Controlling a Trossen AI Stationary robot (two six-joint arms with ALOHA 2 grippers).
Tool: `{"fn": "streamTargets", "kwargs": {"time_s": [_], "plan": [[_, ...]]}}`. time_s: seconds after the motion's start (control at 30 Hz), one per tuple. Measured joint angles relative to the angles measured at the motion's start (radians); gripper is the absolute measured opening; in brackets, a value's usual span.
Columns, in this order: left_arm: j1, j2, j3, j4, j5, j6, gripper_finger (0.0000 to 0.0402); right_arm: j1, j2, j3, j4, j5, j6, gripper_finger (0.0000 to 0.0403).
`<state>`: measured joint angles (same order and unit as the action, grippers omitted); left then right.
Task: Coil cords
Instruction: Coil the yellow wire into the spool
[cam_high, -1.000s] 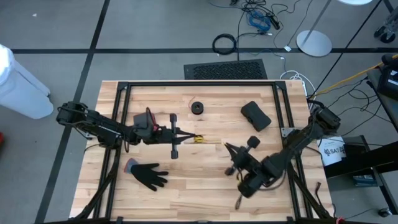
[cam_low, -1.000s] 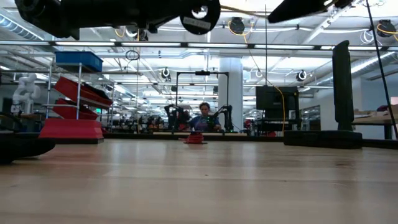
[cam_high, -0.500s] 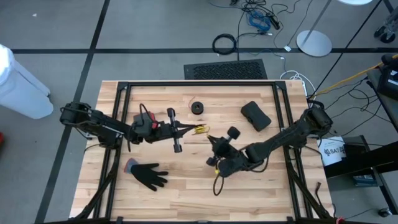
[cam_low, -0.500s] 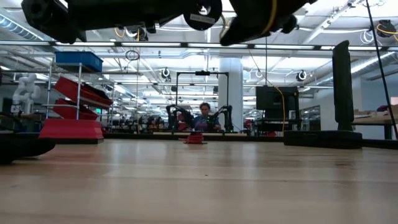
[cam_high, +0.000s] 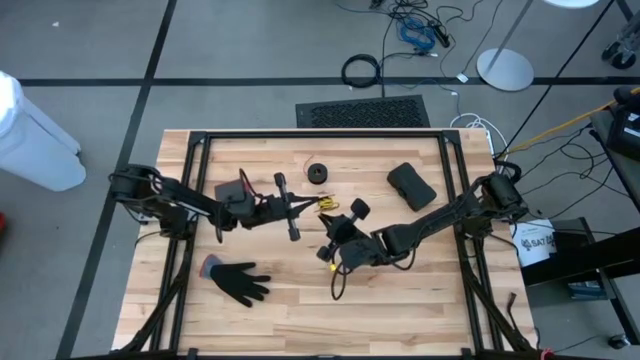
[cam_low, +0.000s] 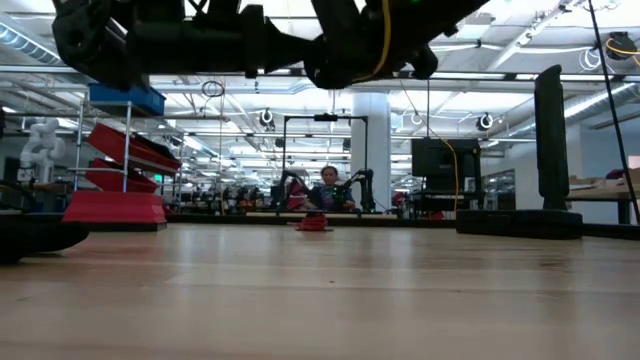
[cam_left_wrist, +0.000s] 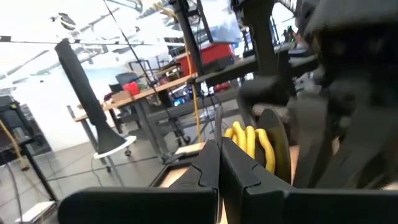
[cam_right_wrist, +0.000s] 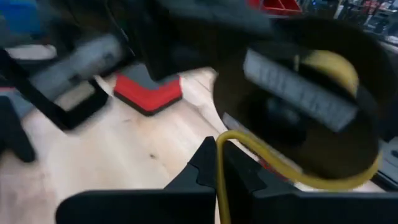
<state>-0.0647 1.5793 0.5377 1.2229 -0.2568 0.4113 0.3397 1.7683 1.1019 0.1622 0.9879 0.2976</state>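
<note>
The bench (cam_high: 300, 300) fills the middle of the high view, my two arms meeting at its centre. The black glove (cam_high: 240, 282) lies lower left, a dark pad (cam_high: 411, 186) upper right. My left gripper (cam_high: 322, 206) is pressed together on the yellow cord (cam_high: 325, 206) bundle at frame centre; my right gripper (cam_high: 333, 254), just below it, pinches the same cord's loose end. A black spool of red wire sits above centre. I judge the yellow cord light, limp and springy: best held at the bundle's waist, keeping the tail taut.
</note>
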Motion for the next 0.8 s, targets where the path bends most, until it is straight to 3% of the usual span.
{"fn": "streamTargets", "kwargs": {"time_s": [0.27,0.57,0.8], "plan": [[0.001,0.007,0.0,0.003,0.017,-0.021,0.0,-0.013,0.0,0.0,-0.063,-0.002,0.018,0.0],[-0.002,0.007,0.0,0.002,0.038,-0.072,0.0,-0.013,0.0,0.0,-0.298,0.0,0.204,0.0],[-0.001,0.007,0.0,0.006,0.055,-0.144,0.0,-0.032,0.0,0.0,-0.303,-0.026,0.215,0.0]]}}
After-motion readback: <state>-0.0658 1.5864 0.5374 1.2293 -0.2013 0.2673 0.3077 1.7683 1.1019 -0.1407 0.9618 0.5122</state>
